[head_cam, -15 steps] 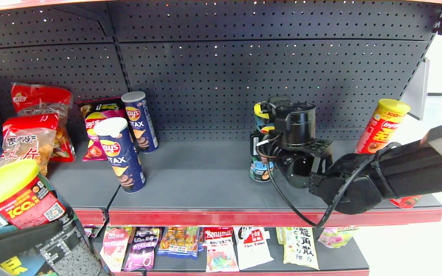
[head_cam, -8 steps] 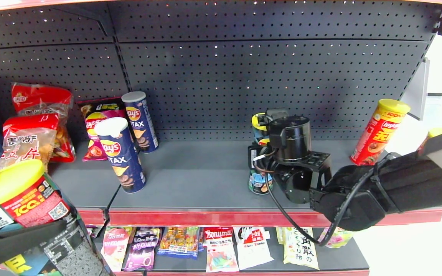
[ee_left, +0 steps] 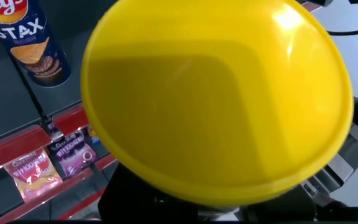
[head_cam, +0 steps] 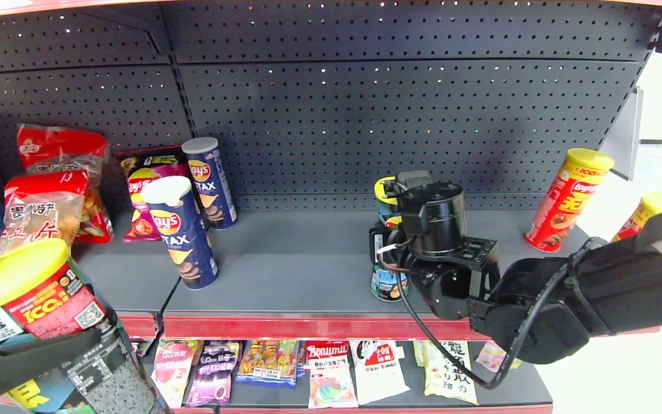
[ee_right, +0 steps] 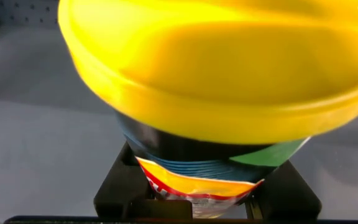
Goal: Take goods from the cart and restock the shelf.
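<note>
A: Dark can point(head_cam: 388, 283) with the yellow lid is upright, pinched in the right tool point(head_cam: 389, 246), right at the shelf's point(head_cam: 296, 270) front edge and a little right of the middle.

B: Is it touching down?

A: Can't tell. Its base hangs very low over the deck. The long axis is vertical, and the tool grips it from the aisle side.

B: So the free room is behind it?

A: Yes, bare deck runs from the can back to the rear panel. It looks like a push inward, then a release, and the right arm is the nearer one.

B: And the left?

A: The left tool point(head_cam: 32, 345) is clamped on another yellow-lidded can point(head_cam: 32, 299), off the shelf's front left corner and well apart.
</note>
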Controlling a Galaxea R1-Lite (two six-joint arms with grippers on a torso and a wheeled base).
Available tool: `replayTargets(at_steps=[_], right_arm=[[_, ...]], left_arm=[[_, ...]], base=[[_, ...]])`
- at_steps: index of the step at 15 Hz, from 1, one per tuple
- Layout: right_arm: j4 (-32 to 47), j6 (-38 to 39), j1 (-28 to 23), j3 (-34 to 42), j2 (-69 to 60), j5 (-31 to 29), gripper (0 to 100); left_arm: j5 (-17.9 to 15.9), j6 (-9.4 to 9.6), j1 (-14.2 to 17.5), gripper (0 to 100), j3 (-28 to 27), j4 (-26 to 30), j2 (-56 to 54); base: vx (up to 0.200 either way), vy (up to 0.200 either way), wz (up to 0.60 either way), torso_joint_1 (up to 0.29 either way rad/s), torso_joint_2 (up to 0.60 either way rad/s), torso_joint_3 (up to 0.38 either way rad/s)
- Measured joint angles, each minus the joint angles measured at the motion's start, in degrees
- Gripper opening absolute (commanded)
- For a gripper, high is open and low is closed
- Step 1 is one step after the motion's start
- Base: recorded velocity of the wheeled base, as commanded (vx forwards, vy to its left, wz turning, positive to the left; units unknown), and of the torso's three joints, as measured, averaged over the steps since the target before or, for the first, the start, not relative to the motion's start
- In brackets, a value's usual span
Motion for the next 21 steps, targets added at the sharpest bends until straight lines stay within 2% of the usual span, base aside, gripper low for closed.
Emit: replayTargets(at_steps=[16,21], right_arm=[[0.0,2.3,2.0,0.9,0.1,0.0,0],[-0.1,2.3,2.2,0.9,0.3,-2.1,0]], left_arm=[[0.0,0.02,0.0,0,0.7,0.0,0.0],[0.0,0.0,0.0,0,0.7,0.0,0.0]], base=[[0.0,0.0,0.0,0.0,0.0,0.0],[0.0,0.0,0.0,0.0,0.0,0.0]])
